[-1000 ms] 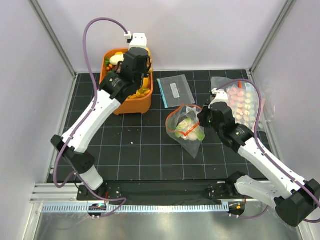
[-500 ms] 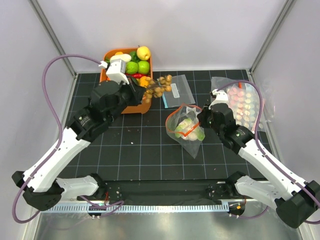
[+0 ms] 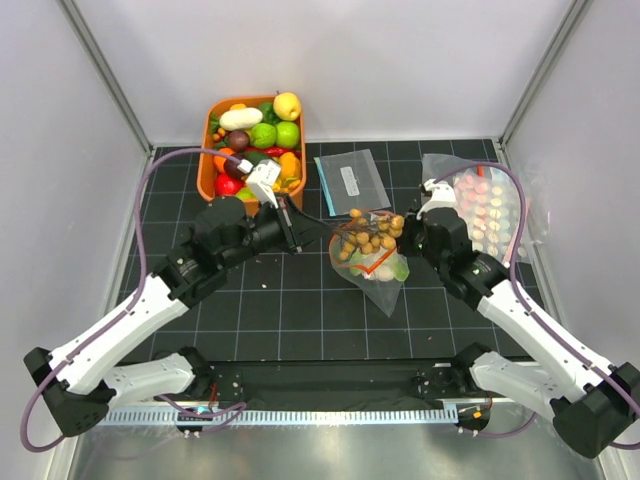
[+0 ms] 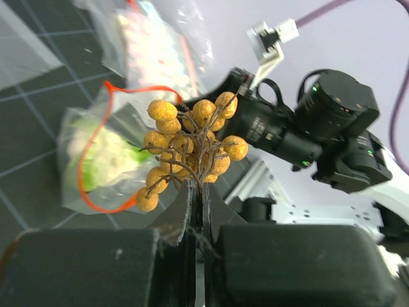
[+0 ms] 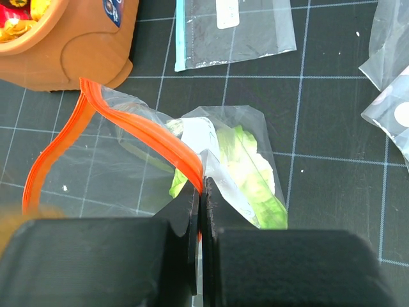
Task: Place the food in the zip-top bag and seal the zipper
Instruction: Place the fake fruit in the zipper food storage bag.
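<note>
Left wrist view: left claw [image 4: 197,187], shut on the stem of the tan ball cluster [image 4: 192,150], holds it over the zip-top bag [image 4: 96,160]; right claw [image 5: 199,182], shut on the orange zipper [image 5: 147,137], props the mouth open for the drop

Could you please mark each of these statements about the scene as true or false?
1. The left hand grips the cluster of tan balls by its stem. True.
2. The right hand is open and clear of the bag. False: it is shut on the bag at its zipper.
3. The bag is empty. False: a cauliflower lies inside.
4. The orange bin holds fruit. True.
5. The cluster lies on the table beside the bin. False: it is held up at the bag's mouth.
</note>
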